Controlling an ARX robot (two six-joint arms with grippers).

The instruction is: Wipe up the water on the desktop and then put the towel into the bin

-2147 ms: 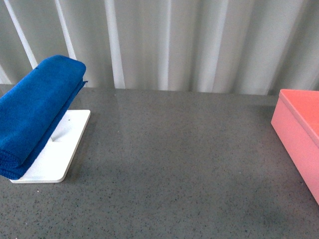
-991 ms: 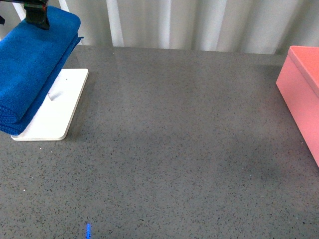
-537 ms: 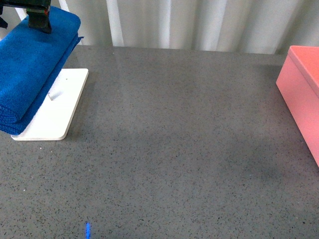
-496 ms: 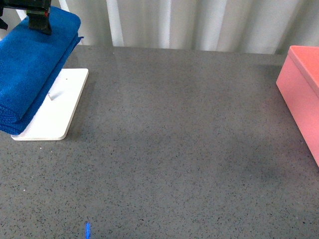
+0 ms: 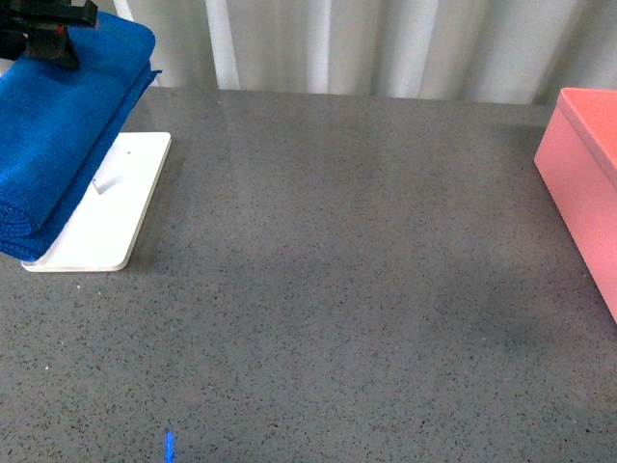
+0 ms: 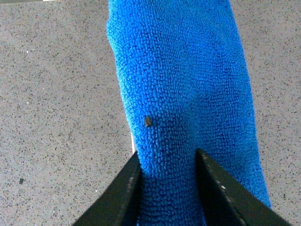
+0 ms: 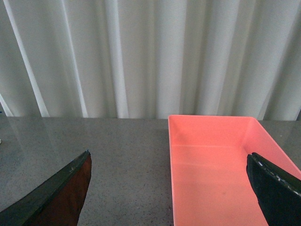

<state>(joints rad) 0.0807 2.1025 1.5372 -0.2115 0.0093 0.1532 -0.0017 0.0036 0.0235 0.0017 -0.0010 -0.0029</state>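
Left wrist view: the left hand (image 6: 168, 156) pinches a ridge of the blue towel (image 6: 183, 70), which lies draped on the white rack (image 5: 108, 214) at the counter's (image 5: 337, 289) far left. Empty, the right hand (image 7: 168, 157) gapes wide, facing the pink bin (image 7: 211, 179).

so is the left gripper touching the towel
Touching. The left wrist view shows the towel pinched between both fingers of the left gripper, with no gap on either side.
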